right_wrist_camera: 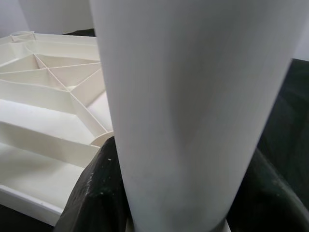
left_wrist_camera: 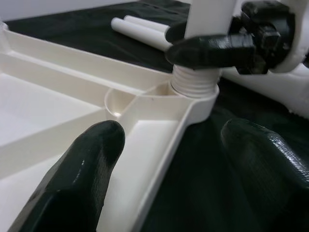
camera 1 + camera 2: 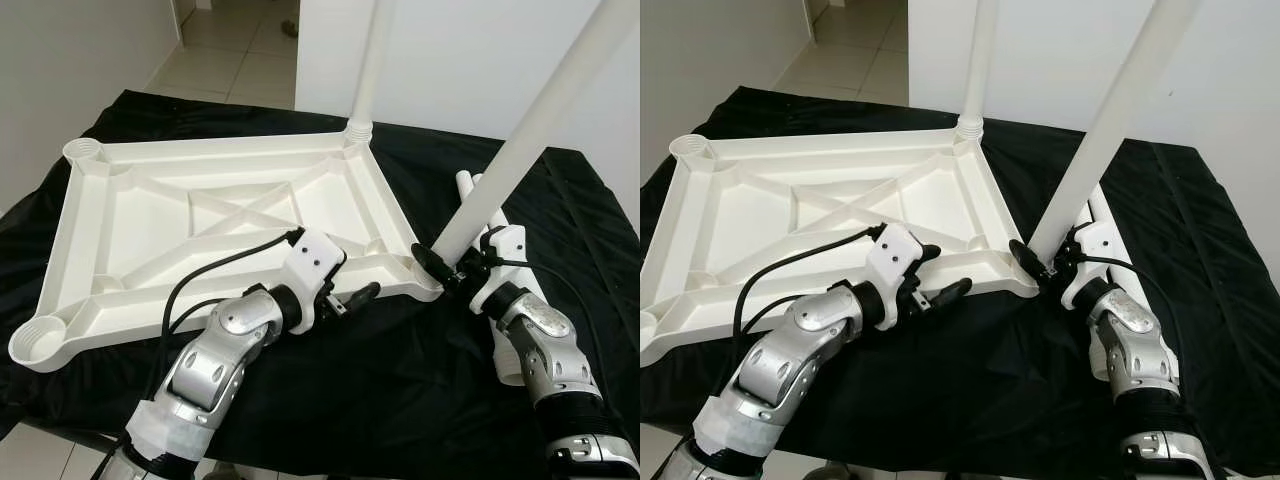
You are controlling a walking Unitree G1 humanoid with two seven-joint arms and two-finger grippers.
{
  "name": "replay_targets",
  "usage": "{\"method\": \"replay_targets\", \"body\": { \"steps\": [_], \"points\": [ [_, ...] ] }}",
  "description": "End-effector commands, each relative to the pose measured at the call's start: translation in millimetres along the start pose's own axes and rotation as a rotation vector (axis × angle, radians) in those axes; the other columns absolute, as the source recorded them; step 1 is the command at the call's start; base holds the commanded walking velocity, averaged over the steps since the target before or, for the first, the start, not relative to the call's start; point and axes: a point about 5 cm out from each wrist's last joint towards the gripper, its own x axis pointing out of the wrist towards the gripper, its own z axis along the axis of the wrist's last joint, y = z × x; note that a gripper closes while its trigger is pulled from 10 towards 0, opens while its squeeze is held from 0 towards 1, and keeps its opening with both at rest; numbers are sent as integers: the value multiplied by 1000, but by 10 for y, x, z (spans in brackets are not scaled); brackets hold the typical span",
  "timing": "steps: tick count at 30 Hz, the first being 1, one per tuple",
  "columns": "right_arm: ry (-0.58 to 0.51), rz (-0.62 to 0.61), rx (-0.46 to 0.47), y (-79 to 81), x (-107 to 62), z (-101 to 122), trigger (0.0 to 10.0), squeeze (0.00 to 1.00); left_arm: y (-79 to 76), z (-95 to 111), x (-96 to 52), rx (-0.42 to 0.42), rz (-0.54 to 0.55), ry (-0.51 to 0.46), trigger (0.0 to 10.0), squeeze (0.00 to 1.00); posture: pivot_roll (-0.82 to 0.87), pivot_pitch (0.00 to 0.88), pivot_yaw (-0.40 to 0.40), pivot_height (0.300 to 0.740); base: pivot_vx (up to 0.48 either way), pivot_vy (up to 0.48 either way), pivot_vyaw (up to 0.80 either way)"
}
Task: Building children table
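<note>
The white table top [image 3: 150, 215] lies upside down on a black cloth. One white leg [image 3: 368, 60] stands upright in its far right corner socket. A second leg [image 3: 530, 130] leans to the right, its threaded end [image 2: 194, 82] seated in the near right corner socket. My right gripper [image 3: 450, 268] is shut on this leg just above the thread; the leg [image 1: 193, 106] sits between its black fingers [image 1: 96, 193]. My left gripper [image 3: 355, 297] is open at the top's near rim, just left of that corner, one finger [image 2: 82, 179] over the underside, the other over the cloth.
Two more white legs [image 3: 470, 190] lie on the cloth behind my right gripper. The far left socket [image 3: 83, 152] and near left socket [image 3: 40, 340] hold nothing. The cloth-covered table [image 3: 420, 400] ends close in front; tiled floor and white walls lie beyond.
</note>
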Motion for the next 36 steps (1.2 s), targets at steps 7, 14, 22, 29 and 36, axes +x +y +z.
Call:
{"method": "replay_targets", "body": {
  "steps": [7, 14, 22, 29, 36],
  "points": [
    [-7, -47, 102, 296, 139, -72, 0, 0, -39, 37, -35, 14, -47, -25, 10000, 0, 140, 46, -58, 740, 0, 0, 0],
    [11, -167, 111, 560, 257, -157, 0, 0, -46, 47, -74, 12, -56, -37, 10000, 0, 144, 46, -56, 740, 0, 0, 0],
    [10, -352, 178, 832, 386, -192, 0, 0, 20, 34, -118, 26, -37, -37, 10000, 0, 147, 34, -57, 740, 0, 0, 0],
    [74, -568, 132, 818, 362, -202, 0, 0, 103, 48, -138, 35, -8, -40, 10000, 0, 150, 22, -62, 740, 0, 0, 0],
    [98, -615, 152, 861, 354, -193, 0, 0, 137, 49, -160, 36, 5, -42, 10000, 0, 150, 12, -64, 740, 0, 0, 0]
  ]
}}
